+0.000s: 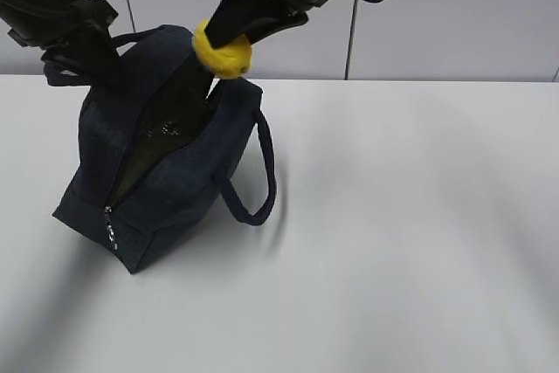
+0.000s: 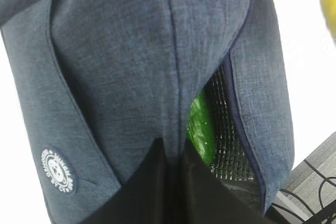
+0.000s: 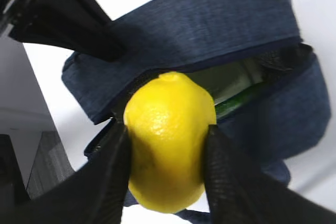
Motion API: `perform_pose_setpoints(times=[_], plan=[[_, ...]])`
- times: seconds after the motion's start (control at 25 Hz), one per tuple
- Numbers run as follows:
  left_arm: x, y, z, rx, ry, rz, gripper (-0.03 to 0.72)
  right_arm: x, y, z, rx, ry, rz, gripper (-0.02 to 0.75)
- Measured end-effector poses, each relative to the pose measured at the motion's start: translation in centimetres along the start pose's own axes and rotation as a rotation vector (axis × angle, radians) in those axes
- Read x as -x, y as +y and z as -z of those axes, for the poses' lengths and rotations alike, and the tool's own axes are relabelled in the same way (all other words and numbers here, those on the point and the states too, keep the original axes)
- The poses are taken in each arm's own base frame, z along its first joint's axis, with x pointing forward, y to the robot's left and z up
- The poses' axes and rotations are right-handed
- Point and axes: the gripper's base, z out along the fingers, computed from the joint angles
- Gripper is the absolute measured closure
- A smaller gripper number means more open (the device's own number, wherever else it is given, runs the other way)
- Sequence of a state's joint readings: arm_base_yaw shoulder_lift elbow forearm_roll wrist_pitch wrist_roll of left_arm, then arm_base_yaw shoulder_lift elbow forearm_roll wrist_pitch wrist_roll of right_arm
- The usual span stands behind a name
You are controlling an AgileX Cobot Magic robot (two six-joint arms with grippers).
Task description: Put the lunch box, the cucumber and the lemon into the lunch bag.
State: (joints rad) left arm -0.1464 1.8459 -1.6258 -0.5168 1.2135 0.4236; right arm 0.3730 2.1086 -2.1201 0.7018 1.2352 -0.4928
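The navy lunch bag [image 1: 166, 181] stands on the left of the table with its top zipper open. My left gripper [image 1: 87, 54] is shut on the fabric at the bag's far rim [image 2: 173, 150]. The silvery lining [image 2: 227, 124] and the green cucumber [image 2: 201, 127] show through the opening. My right gripper [image 3: 167, 137] is shut on the yellow lemon [image 3: 168, 114], which hangs just above the bag's open mouth [image 1: 223, 51]. Under the lemon, inside the bag, I see the pale green lid of the lunch box [image 3: 231, 80] and a strip of cucumber [image 3: 239, 102].
The white table [image 1: 419, 242] stretches to the right and front of the bag. One loop handle [image 1: 258, 176] hangs off the bag's right side. A grey panelled wall [image 1: 454, 24] runs behind the table.
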Motion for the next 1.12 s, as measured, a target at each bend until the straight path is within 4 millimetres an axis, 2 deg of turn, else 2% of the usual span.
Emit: perform_pose_setpoints(times=[0.24,0.36,0.56,0.76,1.12], plan=[[0.1,-0.2,0.0,-0.025,-0.011,0.01,0.691,-0.2,2.9,-3.7,0.054,0.069,0.054,0.43],[0.1,-0.3,0.0,-0.032,-0.011,0.013,0.691,-0.8,2.9,-5.6,0.055,0.116,0.063,0.432],[0.1,-0.3,0.0,-0.036,-0.01,0.014,0.691,-1.8,1.2,-8.2,0.028,0.168,0.04,0.432],[0.1,-0.3,0.0,-0.036,-0.01,0.014,0.691,-1.7,0.5,-8.6,-0.023,0.144,0.049,0.404],[0.1,-0.3,0.0,-0.036,-0.01,0.008,0.691,-1.6,0.0,-8.6,-0.071,0.142,0.057,0.286]])
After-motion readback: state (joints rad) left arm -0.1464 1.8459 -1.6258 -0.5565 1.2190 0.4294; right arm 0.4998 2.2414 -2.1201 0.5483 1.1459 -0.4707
